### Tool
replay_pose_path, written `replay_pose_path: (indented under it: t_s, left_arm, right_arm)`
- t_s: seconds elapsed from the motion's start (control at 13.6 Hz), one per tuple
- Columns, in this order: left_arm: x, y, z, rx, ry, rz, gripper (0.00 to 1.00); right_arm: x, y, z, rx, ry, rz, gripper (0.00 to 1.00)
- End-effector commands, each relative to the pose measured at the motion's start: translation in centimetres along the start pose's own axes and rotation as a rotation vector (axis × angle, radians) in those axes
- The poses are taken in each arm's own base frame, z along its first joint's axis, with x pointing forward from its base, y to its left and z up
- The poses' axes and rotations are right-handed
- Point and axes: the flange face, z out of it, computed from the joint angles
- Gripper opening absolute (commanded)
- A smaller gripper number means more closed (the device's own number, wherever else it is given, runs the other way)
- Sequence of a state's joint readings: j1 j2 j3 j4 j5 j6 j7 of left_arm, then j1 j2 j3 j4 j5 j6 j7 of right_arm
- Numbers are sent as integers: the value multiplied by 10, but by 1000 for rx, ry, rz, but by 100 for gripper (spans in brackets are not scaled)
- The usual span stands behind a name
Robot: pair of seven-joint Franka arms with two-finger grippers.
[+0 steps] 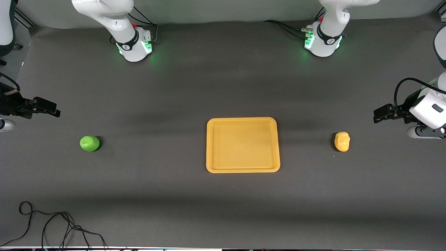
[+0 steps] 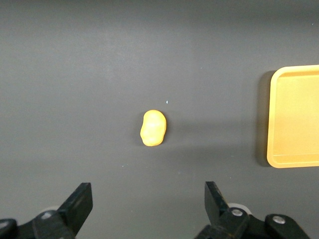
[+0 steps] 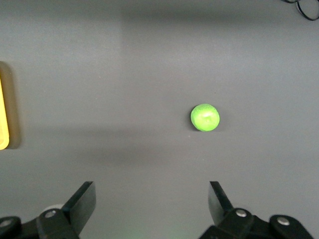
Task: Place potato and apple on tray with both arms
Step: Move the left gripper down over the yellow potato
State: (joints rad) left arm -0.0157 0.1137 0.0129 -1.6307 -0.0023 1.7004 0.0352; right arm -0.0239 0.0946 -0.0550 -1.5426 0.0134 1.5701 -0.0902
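Hovering: left end effector (image 1: 378,115) up over counter (image 1: 223,209) at left arm's end, fingers spread wide, nothing held. Right end effector (image 1: 52,108) same at right arm's end, spread, empty.
Potato (image 1: 342,141): on counter, well apart from tray (image 1: 243,170), toward left arm's end.
Apple (image 1: 90,143): on counter toward right arm's end.
Tray: mid-counter, between both items, nothing on it.
Step, judged: approach + grasp. Centre fingers over each item, grip potato across narrow axis, descend straight; apple round, may roll, so close gently.

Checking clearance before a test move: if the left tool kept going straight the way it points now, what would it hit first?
Probably the bare table; the open left tool looks down at it, with the potato nearest that line, though depth is unclear.
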Motion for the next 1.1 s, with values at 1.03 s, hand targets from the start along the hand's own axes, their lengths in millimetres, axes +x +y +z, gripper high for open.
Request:
replay_pose_path:
  t_s: [1.03]
  left_arm:
    - [-3, -23, 277, -13, -43, 144, 97]
  right_arm:
    - [-8, 5, -9, -12, 19, 25, 100]
